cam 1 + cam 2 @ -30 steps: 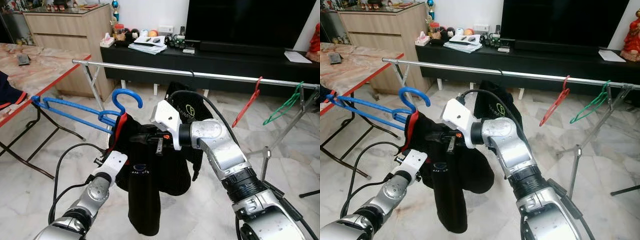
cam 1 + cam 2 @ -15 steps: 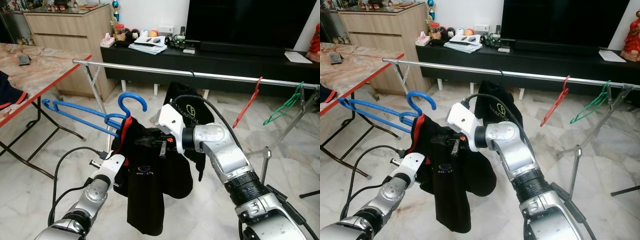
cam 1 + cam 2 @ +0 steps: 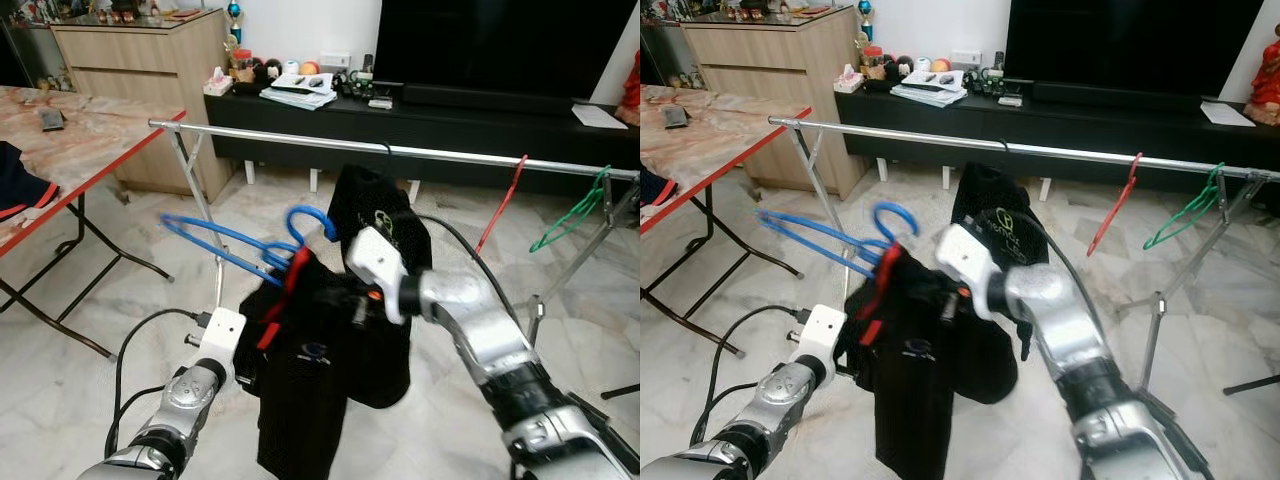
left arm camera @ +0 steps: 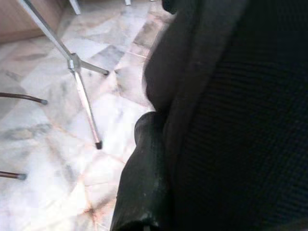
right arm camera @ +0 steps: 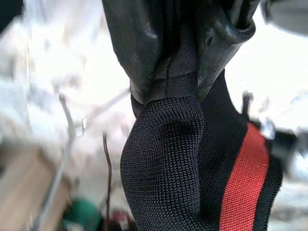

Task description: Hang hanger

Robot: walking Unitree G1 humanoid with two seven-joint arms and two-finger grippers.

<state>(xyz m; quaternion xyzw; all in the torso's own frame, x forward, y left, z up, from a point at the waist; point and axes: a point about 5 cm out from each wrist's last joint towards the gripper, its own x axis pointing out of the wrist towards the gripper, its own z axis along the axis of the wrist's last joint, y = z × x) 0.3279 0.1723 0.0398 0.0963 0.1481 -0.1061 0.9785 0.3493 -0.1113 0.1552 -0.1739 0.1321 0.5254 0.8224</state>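
On the robot's left stood the marble-topped table [image 3: 90,130] with its red edge. Next came the left gripper [image 3: 855,345], low and pressed against the hem side of the black garment [image 3: 310,400]; whether its fingers were spread or closed could not be told, since cloth covered them in the left wrist view. The blue hanger [image 3: 245,250] sat above it, carried in mid-air below and in front of the silver rail [image 3: 400,152], its hook [image 3: 895,215] upright and not yet over the bar. The garment, with its red stripe [image 3: 285,295], drooped from the hanger in loose folds. To the right, the right gripper [image 5: 185,79] was pinched on a bunch of the black knit cloth near the hanger's neck.

The load looked light but floppy: the plastic hanger was stiff, while the cloth was soft and likely to slide off. A hold at the neck, just under the hook, seemed soundest. Further right, another black garment [image 3: 385,215], a red hanger [image 3: 495,215] and a green hanger [image 3: 570,215] already hung on the rail.
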